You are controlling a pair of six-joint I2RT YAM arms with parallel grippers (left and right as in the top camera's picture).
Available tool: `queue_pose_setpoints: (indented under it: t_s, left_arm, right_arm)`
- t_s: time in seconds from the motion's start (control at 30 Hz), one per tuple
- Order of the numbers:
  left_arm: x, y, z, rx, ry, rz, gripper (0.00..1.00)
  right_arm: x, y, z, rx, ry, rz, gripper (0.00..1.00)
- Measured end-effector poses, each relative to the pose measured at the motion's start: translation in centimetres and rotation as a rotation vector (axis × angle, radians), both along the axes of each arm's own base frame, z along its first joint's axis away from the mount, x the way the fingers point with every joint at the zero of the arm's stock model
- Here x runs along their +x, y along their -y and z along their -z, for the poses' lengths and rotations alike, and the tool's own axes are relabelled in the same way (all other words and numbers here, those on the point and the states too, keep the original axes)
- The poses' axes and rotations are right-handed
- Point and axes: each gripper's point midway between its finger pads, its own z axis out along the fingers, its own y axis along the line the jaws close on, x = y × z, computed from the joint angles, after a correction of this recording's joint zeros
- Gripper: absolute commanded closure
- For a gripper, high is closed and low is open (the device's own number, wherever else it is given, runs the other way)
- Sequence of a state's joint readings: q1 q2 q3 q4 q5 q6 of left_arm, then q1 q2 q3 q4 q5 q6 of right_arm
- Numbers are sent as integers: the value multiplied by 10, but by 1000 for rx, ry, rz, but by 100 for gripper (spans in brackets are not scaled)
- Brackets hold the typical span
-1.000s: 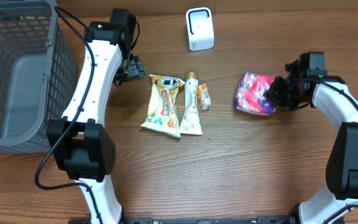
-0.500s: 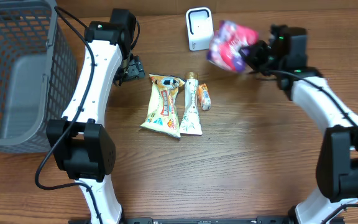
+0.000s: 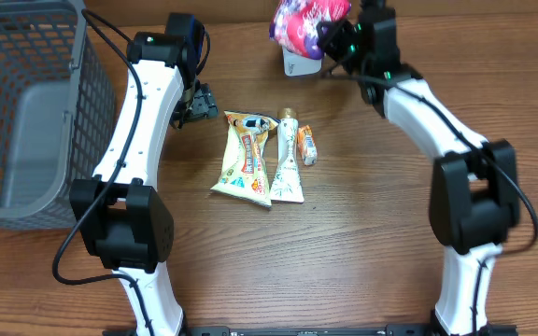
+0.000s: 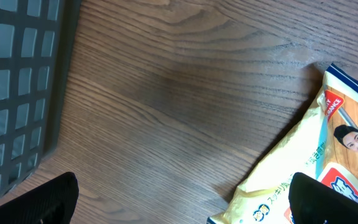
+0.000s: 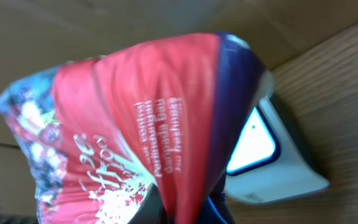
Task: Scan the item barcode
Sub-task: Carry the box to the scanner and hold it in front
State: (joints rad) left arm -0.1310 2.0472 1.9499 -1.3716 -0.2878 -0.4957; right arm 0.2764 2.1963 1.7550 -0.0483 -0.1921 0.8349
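Observation:
My right gripper (image 3: 332, 39) is shut on a red and purple snack bag (image 3: 306, 19) and holds it in the air at the table's far edge, right over the white scanner (image 3: 299, 63). In the right wrist view the bag (image 5: 142, 124) fills most of the picture, and the scanner (image 5: 272, 155) with its lit window sits just behind it. No barcode shows on the bag's visible side. My left gripper (image 3: 199, 105) hangs open over bare wood, to the left of a yellow packet (image 4: 316, 162), with nothing between its fingers (image 4: 42, 202).
The yellow packet (image 3: 247, 157), a cream tube (image 3: 288, 159) and a small orange pack (image 3: 307, 145) lie side by side mid-table. A grey mesh basket (image 3: 26, 112) stands at the far left, and its wall (image 4: 17, 93) shows close to my left gripper.
My right arm has lifted the snack bag from the table's right side and swung it left and back until it is over the scanner. The left arm has stayed still.

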Motion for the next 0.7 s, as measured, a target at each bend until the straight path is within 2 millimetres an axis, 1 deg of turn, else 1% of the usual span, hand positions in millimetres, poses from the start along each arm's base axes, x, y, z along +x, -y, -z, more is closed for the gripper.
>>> queue_pose_setpoints:
  t_s: [0.07,0.2,0.33,0.7]
  left_arm:
    - [0,0,0,0,0,0,0]
    - [0,0,0,0,0,0,0]
    - [0,0,0,0,0,0,0]
    - [0,0,0,0,0,0,0]
  right_arm:
    - [14,-1,5,-35,-22,2,96]
    - [26,0,7,-75,-27,13,96]
    - [27,2,7,-91,-28,19,96]
    - [16,13,30,-152,-127,30,96]
